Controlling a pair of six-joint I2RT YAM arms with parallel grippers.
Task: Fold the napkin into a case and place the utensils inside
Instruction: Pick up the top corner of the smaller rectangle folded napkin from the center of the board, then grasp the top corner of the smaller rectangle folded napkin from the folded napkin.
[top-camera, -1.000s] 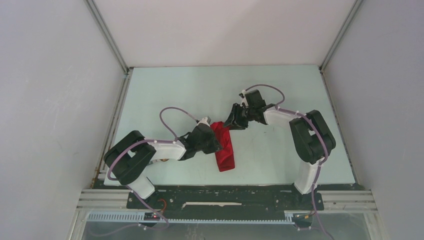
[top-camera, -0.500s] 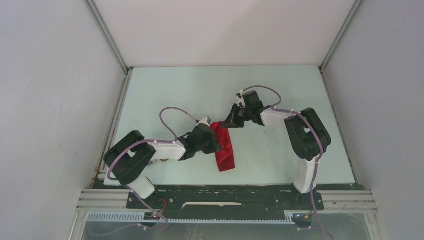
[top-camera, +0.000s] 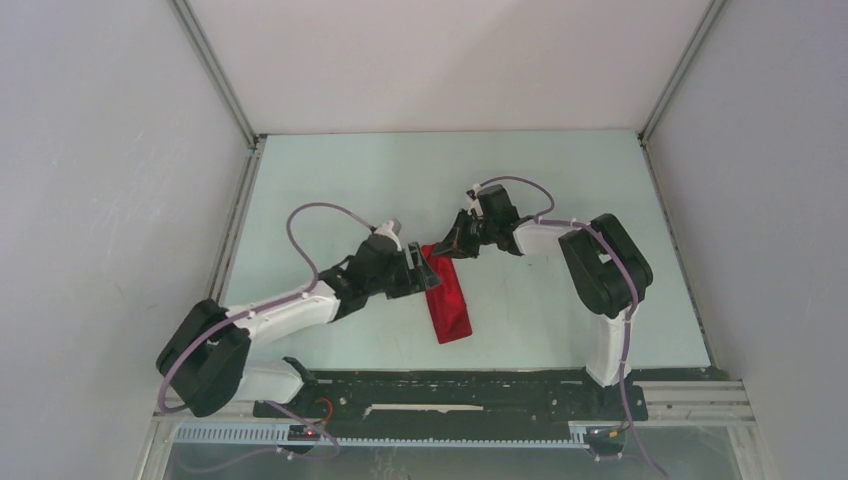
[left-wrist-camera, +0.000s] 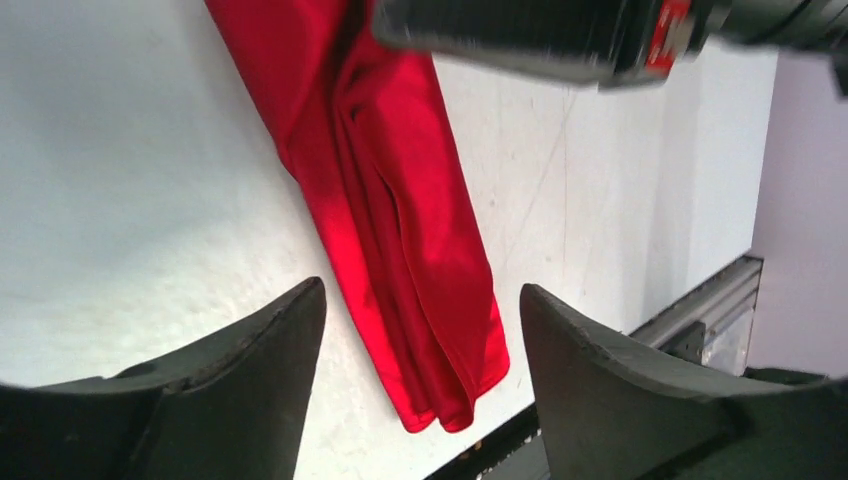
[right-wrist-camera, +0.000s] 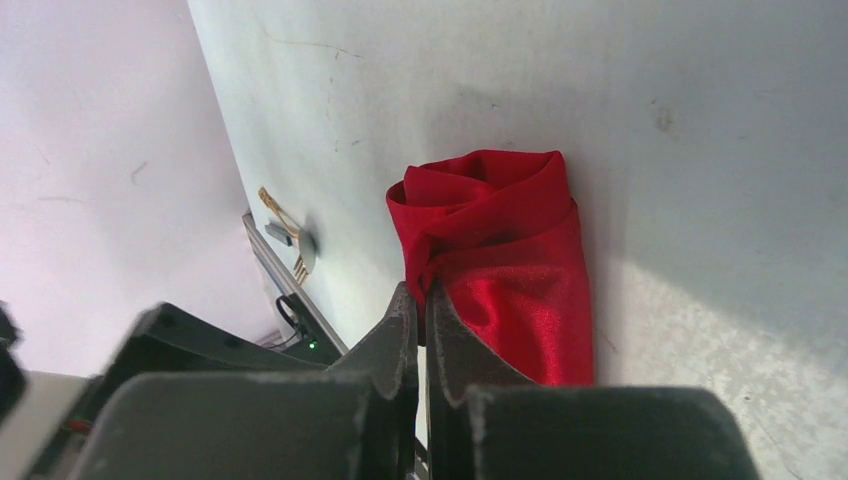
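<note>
The napkin (top-camera: 447, 293) is plain bright red with a satin sheen; the counter (top-camera: 330, 180) is pale mint, the arms (top-camera: 285, 312) black and white, their cables (top-camera: 322, 206) lilac.

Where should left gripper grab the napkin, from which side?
Probably the near end of the napkin, from above, jaws across its narrow width: it lies flat as a long strip, the right gripper pinches the far end, the open left gripper hangs over it.
</note>
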